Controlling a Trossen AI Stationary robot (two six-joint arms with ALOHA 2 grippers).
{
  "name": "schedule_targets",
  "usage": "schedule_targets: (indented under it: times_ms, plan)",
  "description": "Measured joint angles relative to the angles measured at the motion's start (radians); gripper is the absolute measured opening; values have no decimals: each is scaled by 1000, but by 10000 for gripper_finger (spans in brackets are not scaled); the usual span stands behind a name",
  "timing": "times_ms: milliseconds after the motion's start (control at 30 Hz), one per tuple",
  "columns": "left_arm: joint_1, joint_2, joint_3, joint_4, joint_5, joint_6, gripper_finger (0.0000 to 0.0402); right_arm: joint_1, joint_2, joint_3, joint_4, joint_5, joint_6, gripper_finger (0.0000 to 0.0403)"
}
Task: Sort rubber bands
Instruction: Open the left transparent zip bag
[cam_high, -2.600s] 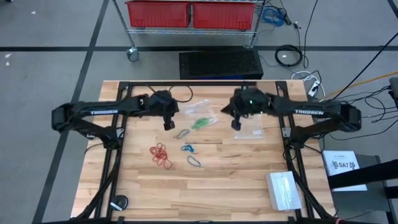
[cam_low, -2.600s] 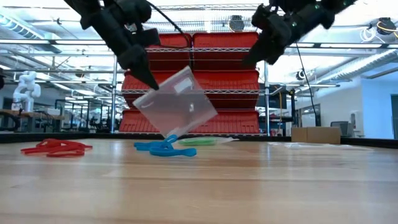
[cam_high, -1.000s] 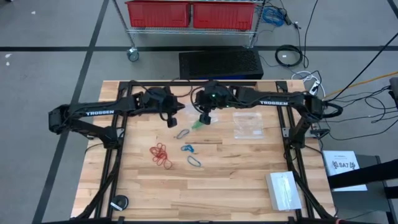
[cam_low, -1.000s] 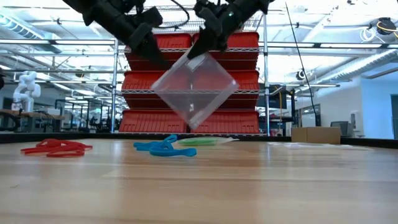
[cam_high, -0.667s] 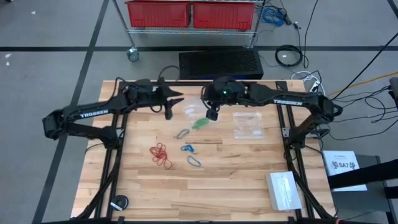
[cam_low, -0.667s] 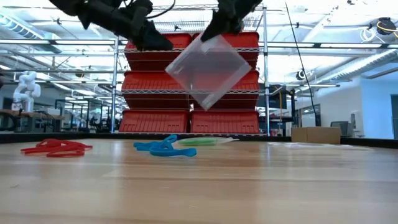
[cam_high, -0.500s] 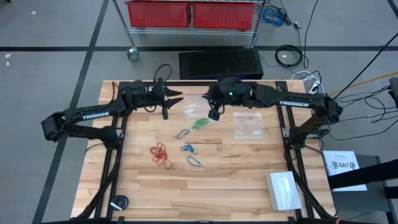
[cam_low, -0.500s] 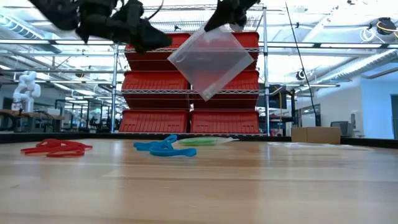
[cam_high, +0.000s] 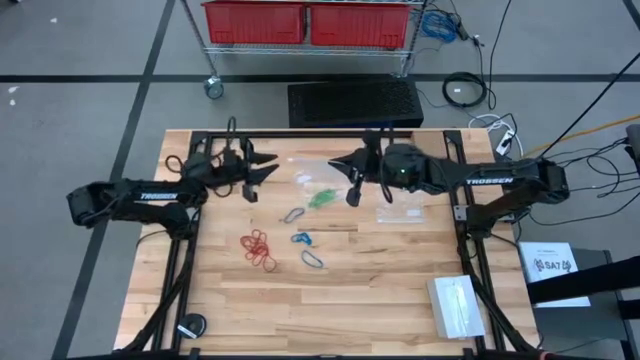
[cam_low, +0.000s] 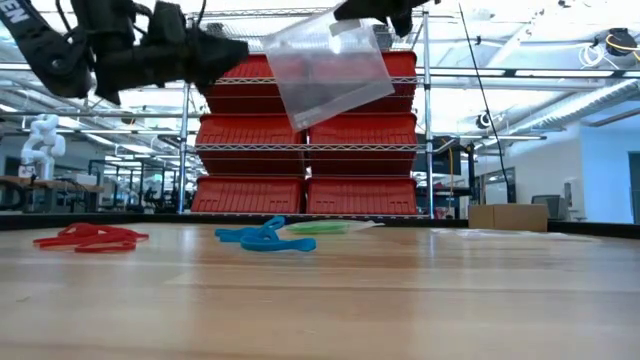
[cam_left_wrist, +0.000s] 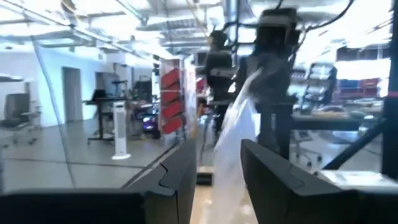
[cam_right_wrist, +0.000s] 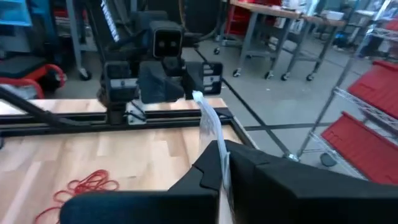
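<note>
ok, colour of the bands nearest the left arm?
Red rubber bands, clearest in the high view.

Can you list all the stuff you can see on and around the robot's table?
red rubber bands: one cluster, red, left part of the table
blue rubber bands: one cluster, blue, middle of the table
green rubber bands: one cluster, green, just beyond the blue ones
loose loops: two, greyish, near the blue cluster
held plastic bag: one, clear, hanging above the table
flat plastic bag: one, clear, right of the green bands
box: one, white, table's near right corner
table: one, light wood
red bins: red, on a wire rack behind the table
left gripper: one, dark, open, off the bag, just left of it
right gripper: one, dark, shut on the held plastic bag
</note>
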Motion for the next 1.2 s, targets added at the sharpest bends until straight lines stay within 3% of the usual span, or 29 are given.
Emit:
schedule_targets:
  times_ms: [500,767,1033,1200]
  plan:
    - [-98,1,27,-29,-10,77,131,12,8,0,70,-42,4,0]
    - [-115,1,32,-19,-112,87,131,12,8,0,71,-82,23,0]
    - [-115,1,66,-32,-77,104,129,12,8,0,70,-84,25,0]
    - [-116,1,101,-65,-40,131,98,12,8,0,70,-83,24,0]
